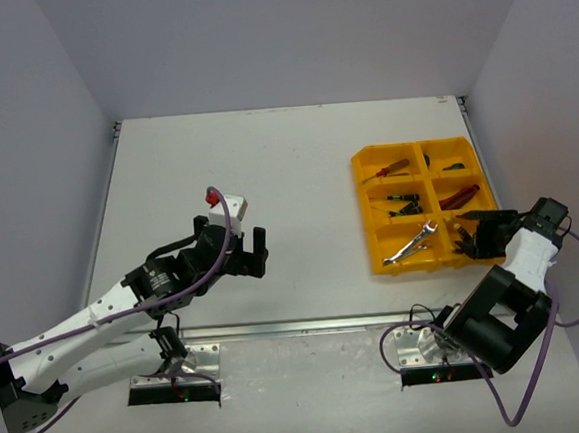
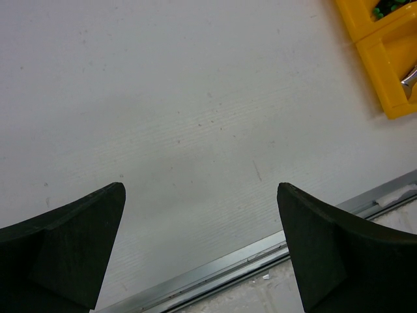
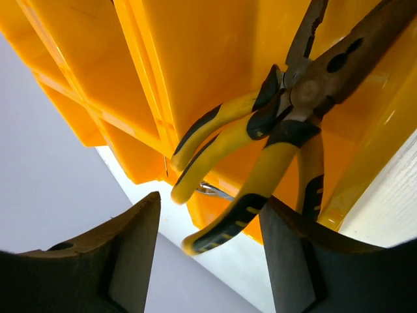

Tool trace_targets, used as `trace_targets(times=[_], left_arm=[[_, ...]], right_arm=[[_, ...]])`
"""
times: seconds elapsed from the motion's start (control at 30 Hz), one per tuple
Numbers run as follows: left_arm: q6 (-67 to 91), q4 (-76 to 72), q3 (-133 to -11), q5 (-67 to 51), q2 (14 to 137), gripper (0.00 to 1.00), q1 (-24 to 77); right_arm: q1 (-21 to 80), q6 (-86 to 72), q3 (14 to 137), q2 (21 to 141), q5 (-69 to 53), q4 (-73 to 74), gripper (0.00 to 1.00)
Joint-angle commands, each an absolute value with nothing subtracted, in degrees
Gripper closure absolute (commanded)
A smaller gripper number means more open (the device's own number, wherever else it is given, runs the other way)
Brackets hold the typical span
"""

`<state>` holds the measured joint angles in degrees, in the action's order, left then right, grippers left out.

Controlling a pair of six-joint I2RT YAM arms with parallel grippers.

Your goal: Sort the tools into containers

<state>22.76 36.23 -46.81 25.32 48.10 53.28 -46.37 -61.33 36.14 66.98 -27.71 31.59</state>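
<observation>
The yellow tray [image 1: 359, 186] sits at the right of the table with tools in all six compartments. My right gripper [image 1: 474, 234] hangs over its near-right compartment. In the right wrist view two yellow-handled pliers [image 3: 260, 176] lie in that compartment. One handle end reaches between the fingers of my right gripper [image 3: 208, 222], whose jaws stand apart with a gap on the left side. My left gripper [image 1: 239, 242] is wide open over bare table left of centre. Nothing is between the fingers of the left gripper [image 2: 202, 215].
Silver wrenches [image 1: 412, 244] fill the near-left compartment, green-handled screwdrivers [image 1: 402, 203] the middle-left, red-handled cutters [image 1: 456, 199] the middle-right, and a red-handled screwdriver [image 1: 386, 170] the far-left. A metal rail [image 1: 308, 325] runs along the table's near edge. The tray's corner [image 2: 384, 65] shows at the upper right.
</observation>
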Motion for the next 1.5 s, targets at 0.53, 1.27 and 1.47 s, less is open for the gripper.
trace_targets(times=[0.53,1.27,1.47], left_arm=[[29.57,39.58,-49.28,40.19,43.39,0.00,51.49],[40.72,57.17,-56.92,60.17,34.78,0.00,49.83],[37.08,52.50,-54.33,58.24,28.93,0.00,49.83]], right_arm=[[-31.55,-38.98,63.99,61.01,-26.53,44.13,0.01],[6.38,-15.47,74.71,29.83,4.09,65.79,0.01],[7.88,-14.34,71.24,25.48,10.77,66.84,0.01]])
